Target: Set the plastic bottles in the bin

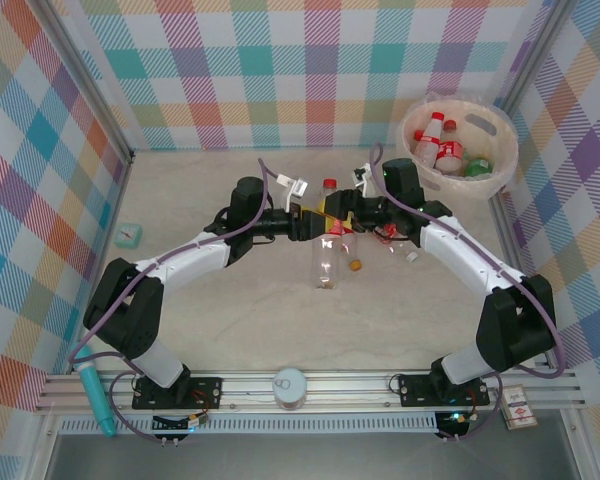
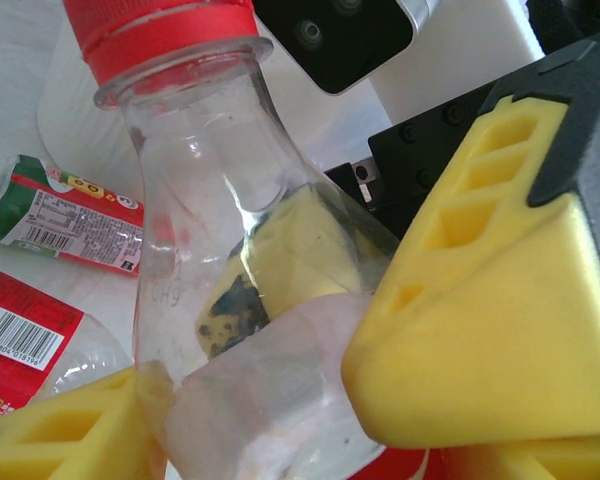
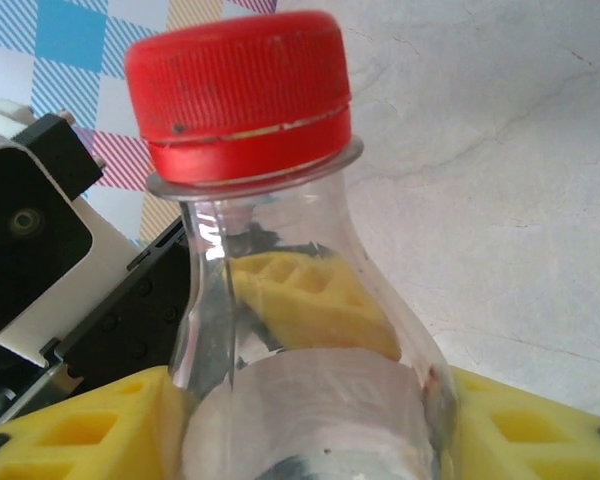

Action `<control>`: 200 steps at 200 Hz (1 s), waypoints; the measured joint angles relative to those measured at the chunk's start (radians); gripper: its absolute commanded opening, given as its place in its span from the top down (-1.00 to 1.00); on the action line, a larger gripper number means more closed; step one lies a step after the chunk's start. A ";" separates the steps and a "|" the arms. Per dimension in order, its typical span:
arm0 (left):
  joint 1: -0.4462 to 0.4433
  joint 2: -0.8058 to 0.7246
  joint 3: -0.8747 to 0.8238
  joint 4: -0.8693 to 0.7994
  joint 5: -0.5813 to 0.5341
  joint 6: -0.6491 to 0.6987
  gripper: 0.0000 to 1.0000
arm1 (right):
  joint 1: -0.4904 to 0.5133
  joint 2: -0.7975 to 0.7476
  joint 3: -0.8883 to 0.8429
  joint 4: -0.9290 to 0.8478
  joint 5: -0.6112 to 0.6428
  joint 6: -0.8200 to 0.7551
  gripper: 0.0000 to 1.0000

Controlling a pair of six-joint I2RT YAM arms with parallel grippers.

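A clear plastic bottle (image 1: 329, 205) with a red cap is held level above the middle of the table, between both grippers. My right gripper (image 1: 346, 219) is closing on it; in the right wrist view its yellow fingers (image 3: 90, 430) flank the bottle (image 3: 280, 330) on both sides below the neck. My left gripper (image 1: 314, 221) flanks the same bottle (image 2: 220, 250); its yellow fingers (image 2: 480, 300) lie close against the label, and whether they still grip is unclear. The beige bin (image 1: 502, 128) at the far right holds several bottles (image 1: 445, 148).
Another clear bottle (image 1: 326, 262) lies on the table below the grippers, an orange cap (image 1: 355, 265) beside it. A red-labelled bottle (image 1: 390, 232) lies under the right arm. A teal square (image 1: 129, 234) sits at the left wall. A round can top (image 1: 290, 385) rests on the front rail.
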 measured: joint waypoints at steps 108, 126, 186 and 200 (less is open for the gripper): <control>0.023 -0.085 -0.048 -0.002 -0.018 0.007 -0.99 | -0.093 -0.089 0.257 -0.266 0.263 -0.129 0.22; 0.024 -0.073 -0.038 -0.026 -0.057 -0.016 -0.99 | -0.130 -0.144 0.375 -0.323 0.392 -0.194 0.22; 0.015 0.214 0.112 -0.129 -0.302 -0.216 -0.99 | -0.201 -0.259 0.528 -0.293 0.876 -0.463 0.22; 0.007 0.275 0.148 -0.162 -0.361 -0.248 -0.99 | -0.235 -0.244 0.529 -0.257 0.964 -0.528 0.22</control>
